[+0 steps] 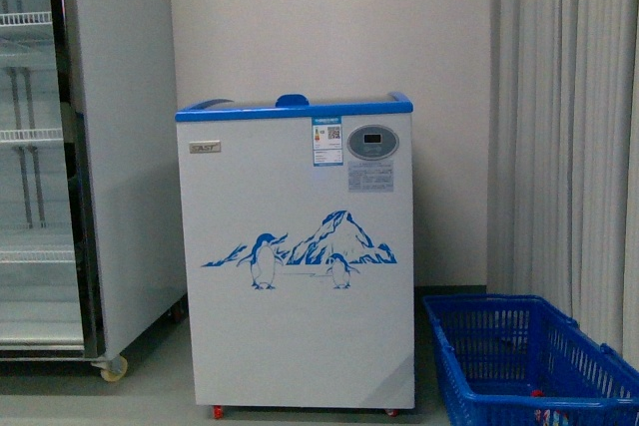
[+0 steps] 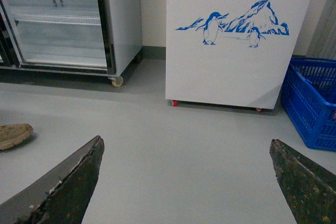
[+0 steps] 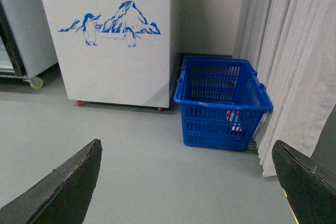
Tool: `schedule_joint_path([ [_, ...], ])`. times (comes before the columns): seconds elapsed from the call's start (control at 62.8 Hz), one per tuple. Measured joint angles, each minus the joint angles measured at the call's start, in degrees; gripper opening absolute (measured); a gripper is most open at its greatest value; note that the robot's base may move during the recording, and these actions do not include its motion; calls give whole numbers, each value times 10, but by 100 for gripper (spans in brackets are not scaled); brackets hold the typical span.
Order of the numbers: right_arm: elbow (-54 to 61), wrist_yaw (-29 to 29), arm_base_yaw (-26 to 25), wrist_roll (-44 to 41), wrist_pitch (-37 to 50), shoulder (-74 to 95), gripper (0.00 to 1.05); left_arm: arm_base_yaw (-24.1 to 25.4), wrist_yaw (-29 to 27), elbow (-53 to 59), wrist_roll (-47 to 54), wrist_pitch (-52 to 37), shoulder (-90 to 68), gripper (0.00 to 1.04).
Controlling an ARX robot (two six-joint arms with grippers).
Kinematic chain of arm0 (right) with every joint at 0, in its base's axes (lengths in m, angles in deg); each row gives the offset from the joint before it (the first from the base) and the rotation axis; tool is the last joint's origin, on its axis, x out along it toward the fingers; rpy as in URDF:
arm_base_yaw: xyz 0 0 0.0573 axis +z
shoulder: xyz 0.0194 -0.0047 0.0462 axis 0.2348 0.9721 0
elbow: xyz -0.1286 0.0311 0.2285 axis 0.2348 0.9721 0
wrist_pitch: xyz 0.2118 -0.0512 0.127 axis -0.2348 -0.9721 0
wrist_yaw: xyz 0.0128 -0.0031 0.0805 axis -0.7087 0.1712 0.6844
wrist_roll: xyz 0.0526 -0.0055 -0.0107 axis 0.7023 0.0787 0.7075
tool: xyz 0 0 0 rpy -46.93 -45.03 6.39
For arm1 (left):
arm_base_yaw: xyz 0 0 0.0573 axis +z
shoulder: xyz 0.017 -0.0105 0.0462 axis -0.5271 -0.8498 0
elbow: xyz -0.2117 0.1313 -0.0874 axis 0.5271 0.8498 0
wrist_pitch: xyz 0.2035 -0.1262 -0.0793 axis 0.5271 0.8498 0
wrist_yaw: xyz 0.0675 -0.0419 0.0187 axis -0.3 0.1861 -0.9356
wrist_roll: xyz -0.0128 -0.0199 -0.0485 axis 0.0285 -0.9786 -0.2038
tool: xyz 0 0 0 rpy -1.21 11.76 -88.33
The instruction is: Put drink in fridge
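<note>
The fridge (image 1: 295, 256) stands on the grey floor (image 2: 173, 129) against the wall, a white chest with a blue top rim and a penguin-and-mountain decal on its front; its inside is hidden from every view. Just beside the fridge, on the curtain (image 1: 569, 127) side, a blue mesh basket (image 3: 223, 103) sits on the floor. Low by the middle of the basket's front wall lies a small red, white and blue item (image 3: 233, 121) — too small to identify. On the fridge's other side stands a tall grey glass-door cooler (image 1: 60, 147) whose visible white wire shelves look bare. The left gripper (image 2: 186, 182) hangs well short of the fridge, fingers (image 2: 68, 187) spread wide with nothing between them. The right gripper (image 3: 184, 182) is the same — spread and empty, short of the basket.
</note>
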Motion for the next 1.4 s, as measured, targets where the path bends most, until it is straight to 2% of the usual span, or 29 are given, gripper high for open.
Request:
schedule_joint_path([
  [1.402, 0, 0, 0, 0, 0, 0, 97, 0, 0, 0, 0, 0, 0, 97],
])
